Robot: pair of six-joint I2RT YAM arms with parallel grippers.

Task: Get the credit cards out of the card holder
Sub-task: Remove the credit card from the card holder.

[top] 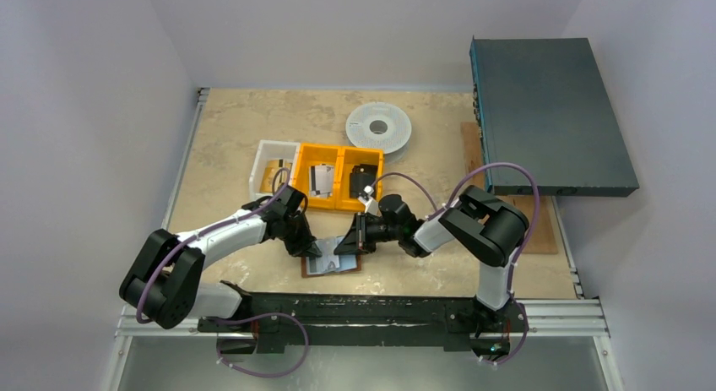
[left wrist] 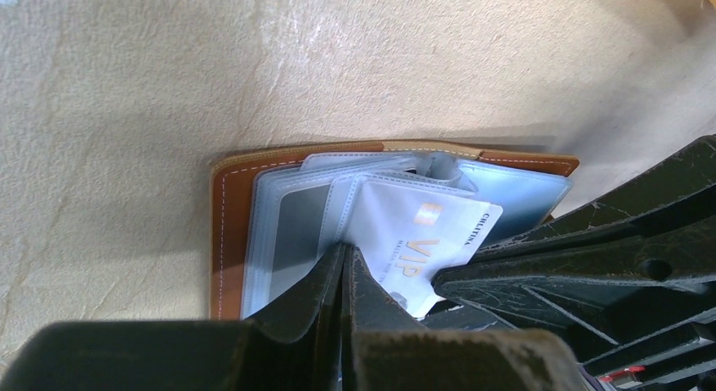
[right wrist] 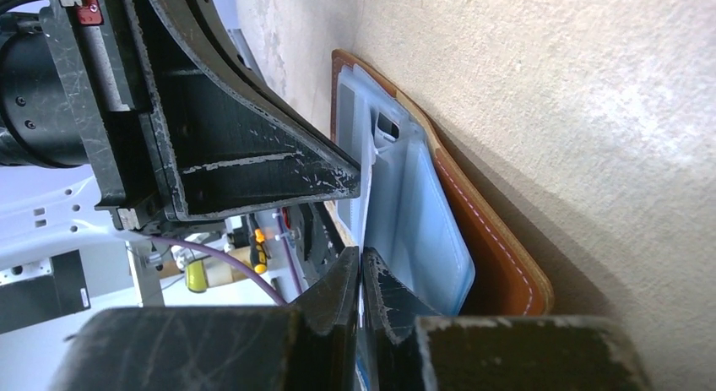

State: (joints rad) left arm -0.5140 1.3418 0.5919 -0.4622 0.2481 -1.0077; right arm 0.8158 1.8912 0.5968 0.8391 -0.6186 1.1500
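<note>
The card holder (top: 332,265), brown leather with pale blue plastic sleeves, lies open on the table near the front edge. In the left wrist view its leather edge (left wrist: 228,230) frames the sleeves, and a white credit card (left wrist: 431,235) marked VIP sticks halfway out of one. My left gripper (left wrist: 344,254) is shut on the edge of that sleeve. My right gripper (right wrist: 361,264) is closing on a thin white card edge beside the holder (right wrist: 498,256); its fingers (left wrist: 549,264) meet the card's corner. In the top view both grippers (top: 311,247) (top: 344,243) face each other over the holder.
Behind the holder stand two orange bins (top: 338,178) and a white bin (top: 272,167) with small items. A white spool (top: 378,129) lies further back. A dark flat box (top: 549,112) overhangs the right side above a brown board (top: 540,222).
</note>
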